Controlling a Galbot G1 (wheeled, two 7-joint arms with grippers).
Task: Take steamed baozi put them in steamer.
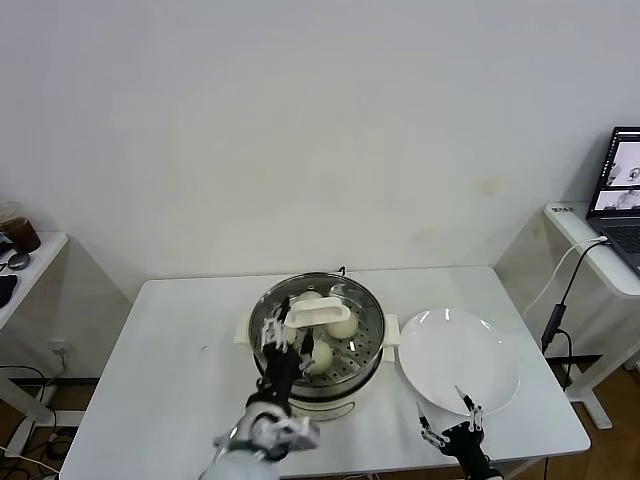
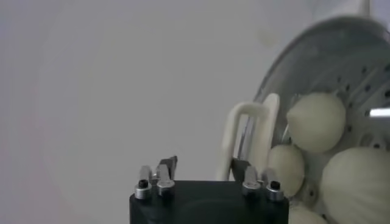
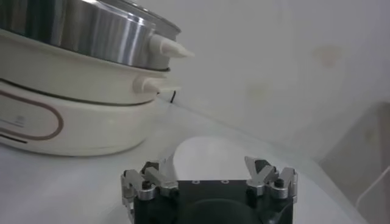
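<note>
With the baozi (image 1: 342, 327) in the steamer (image 1: 370, 365), L gripper (image 1: 284, 335) hangs released above; R gripper (image 1: 448, 418) released by the plate (image 1: 480, 345).

left gripper (image 2: 203, 173): i see its fingers spread apart, nothing between them, just beside the lid handle.
lid handle (image 2: 250, 137): white loop, standing in front of the steamer's rim.
steamer (image 2: 341, 45): i see its shiny perforated tray tilted across the view's edge.
steamed baozi (image 2: 317, 122): pale cream buns on the tray, clustered close; i count at least three, with a fourth partly cut off.
</note>
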